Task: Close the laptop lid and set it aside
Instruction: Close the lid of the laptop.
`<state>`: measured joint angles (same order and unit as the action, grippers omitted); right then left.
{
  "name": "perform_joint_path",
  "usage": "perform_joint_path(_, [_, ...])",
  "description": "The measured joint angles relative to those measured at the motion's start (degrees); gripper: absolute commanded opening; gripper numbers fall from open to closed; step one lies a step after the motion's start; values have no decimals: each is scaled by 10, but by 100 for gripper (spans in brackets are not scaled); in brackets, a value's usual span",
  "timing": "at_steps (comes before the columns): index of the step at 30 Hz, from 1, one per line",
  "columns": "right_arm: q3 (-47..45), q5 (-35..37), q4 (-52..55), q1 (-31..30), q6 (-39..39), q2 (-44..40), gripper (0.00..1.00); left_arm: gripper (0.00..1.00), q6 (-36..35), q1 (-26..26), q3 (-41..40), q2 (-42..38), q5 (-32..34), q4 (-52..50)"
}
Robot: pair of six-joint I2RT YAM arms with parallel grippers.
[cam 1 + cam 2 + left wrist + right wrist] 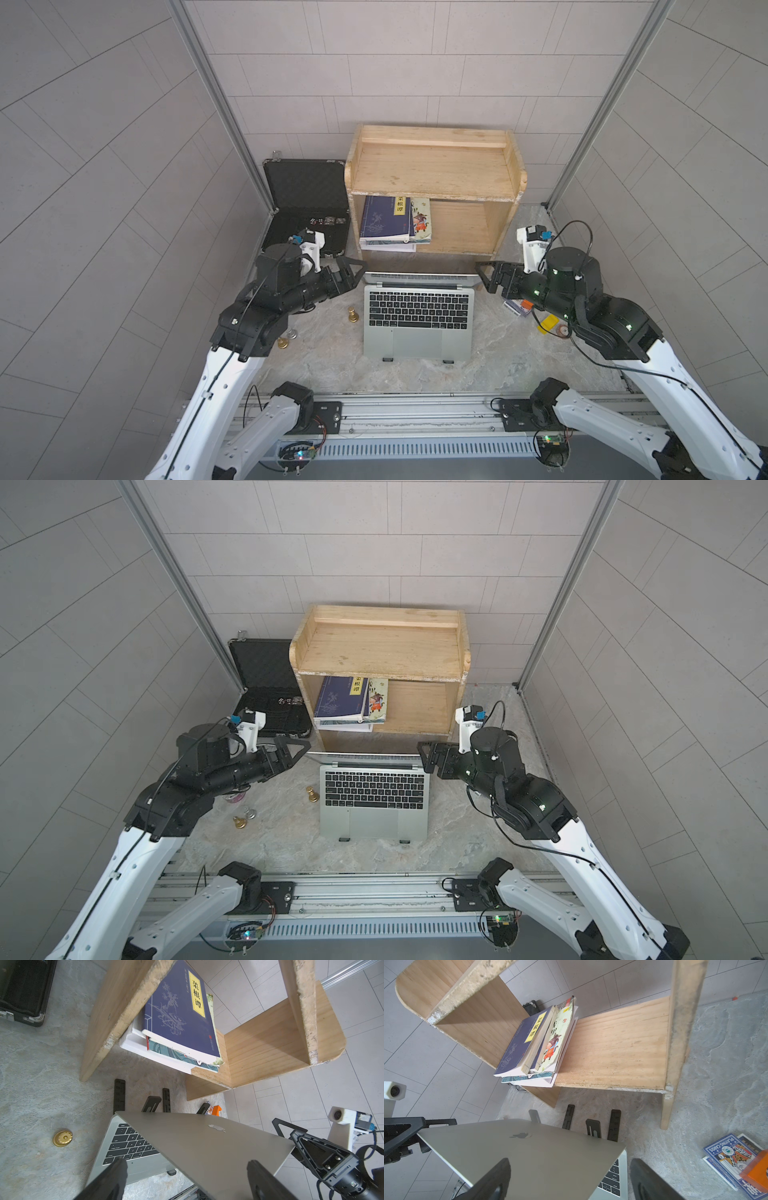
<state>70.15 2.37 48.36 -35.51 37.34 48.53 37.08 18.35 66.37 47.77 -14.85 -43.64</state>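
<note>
The laptop [417,343] stands open on a black stand in the middle of the table, keyboard up. The laptop lid [422,275] rises near upright, edge-on in both top views. Its silver back with the logo shows in the left wrist view [207,1147] and the right wrist view [539,1153]. My left gripper [359,268] [187,1169] is open, its fingers astride the lid's left edge. My right gripper [484,274] [571,1169] is open astride the lid's right edge. One finger [494,1180] sits over the lid's back. I cannot tell whether any finger touches the lid.
A wooden shelf [436,166] holding books [390,224] stands right behind the lid. An open black briefcase [307,187] lies at the back left. Chess pieces [353,316] sit left of the laptop. Playing cards [729,1153] and an orange block [758,1169] lie on its right.
</note>
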Motion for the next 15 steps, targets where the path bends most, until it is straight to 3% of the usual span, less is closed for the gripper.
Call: perform_joint_path(15, [-47, 25, 33, -47, 29, -50, 92, 89, 8, 2, -54, -65, -6, -37])
